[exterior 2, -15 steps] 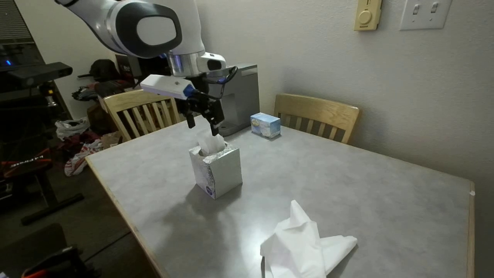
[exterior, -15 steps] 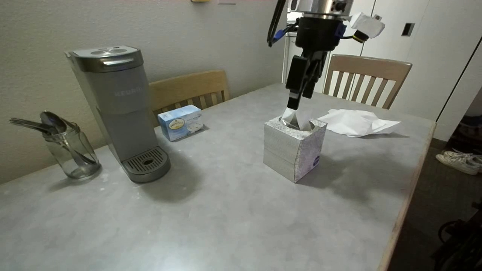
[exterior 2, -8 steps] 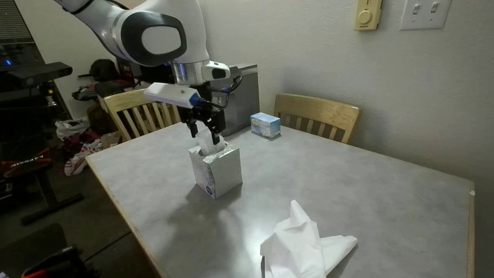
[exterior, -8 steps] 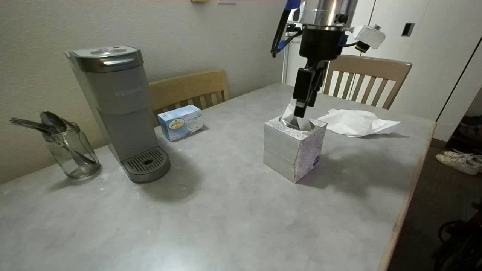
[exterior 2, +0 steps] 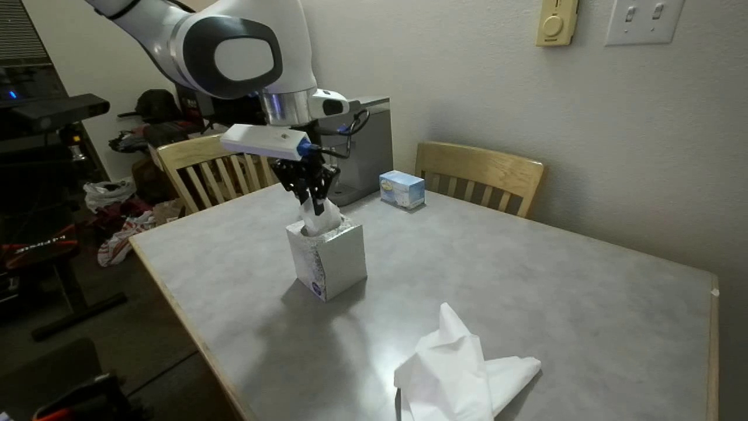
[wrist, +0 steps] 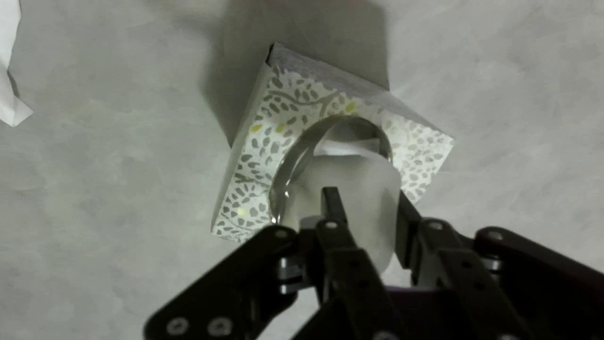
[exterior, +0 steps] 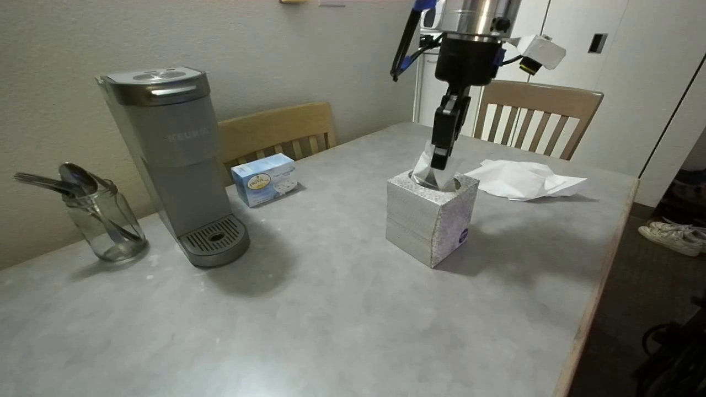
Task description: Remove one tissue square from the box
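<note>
The gripper points down over the tissue box, its fingers standing apart with a gap between the tips; in the wrist view it juts in from six o'clock. The tissue shows in that gap, its lower part in the rounded mouth of the box, its upper part rising clear of the rim; the finger on the nine o'clock side overlaps it there, and whether either finger touches it I cannot tell. The white arm reaches in from about eleven o'clock of the box in an exterior view. Under everything is the grey table, on which the tissue box sits upright. Taking that box as the centre of the dial in an exterior view, a crumpled white sheet lies near it at two o'clock, and a wooden chair stands beyond, between one and two. A small blue box rests well apart, between nine and ten, with a grey coffee maker near it on its nine o'clock side and another chair behind it, toward twelve. Out past these, at nine o'clock, is a glass jar with metal cutlery leaning in it. On the wall, toward two o'clock in an exterior view, is a white switch plate
</note>
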Robot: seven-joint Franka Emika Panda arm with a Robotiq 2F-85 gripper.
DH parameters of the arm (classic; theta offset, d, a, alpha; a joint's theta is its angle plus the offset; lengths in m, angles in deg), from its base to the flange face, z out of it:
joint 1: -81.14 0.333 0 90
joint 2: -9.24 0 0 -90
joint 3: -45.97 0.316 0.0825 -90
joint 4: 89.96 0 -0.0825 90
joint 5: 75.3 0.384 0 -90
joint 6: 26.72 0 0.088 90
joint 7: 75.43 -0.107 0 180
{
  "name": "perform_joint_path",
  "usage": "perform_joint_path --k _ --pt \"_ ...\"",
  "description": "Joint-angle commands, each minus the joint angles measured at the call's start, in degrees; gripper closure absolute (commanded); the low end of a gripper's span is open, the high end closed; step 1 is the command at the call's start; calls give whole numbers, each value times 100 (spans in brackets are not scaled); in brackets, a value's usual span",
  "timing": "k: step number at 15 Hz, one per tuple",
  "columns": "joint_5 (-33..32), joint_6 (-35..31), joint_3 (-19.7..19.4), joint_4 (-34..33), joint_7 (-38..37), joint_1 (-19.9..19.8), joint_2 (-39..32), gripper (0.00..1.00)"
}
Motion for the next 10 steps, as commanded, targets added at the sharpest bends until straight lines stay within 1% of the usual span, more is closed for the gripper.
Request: perform_joint_path --k 1,6,10 --pt "175 -91 110 -25 362 -115 -37 99" --pt "187 40 143 -57 462 -84 200 100" --pt "58 216 151 -168 471 -9 647 100"
